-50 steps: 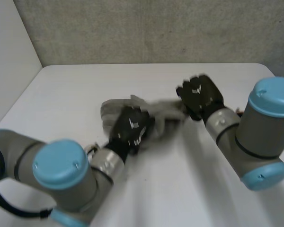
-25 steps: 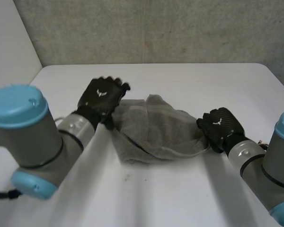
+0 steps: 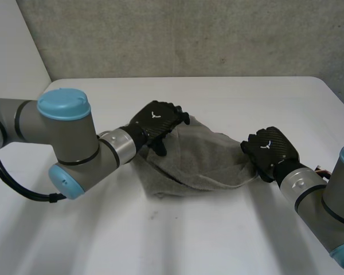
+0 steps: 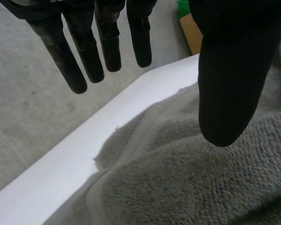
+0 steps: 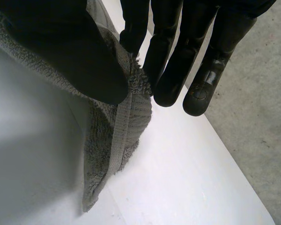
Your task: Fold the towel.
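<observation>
Right hand (image 3: pixel 270 150) pinches the rumpled grey terry towel (image 3: pixel 200 163) by its corner; left hand (image 3: pixel 157 121) splayed empty above; a lone pull risks bunching.

Grey left arm with light-blue caps (image 3: pixel 69 143) bent in from left side. Black left hand (image 3: pixel 155 123) palm down, fingers (image 4: pixel 79 61) straight, thumb (image 4: pixel 229 79) apart, holding nothing. Grey right arm (image 3: pixel 324 197) reaches in from right, and black right hand (image 3: pixel 270 150) pinches corner of grey terry towel (image 3: pixel 200 157) between thumb and fingers.
</observation>
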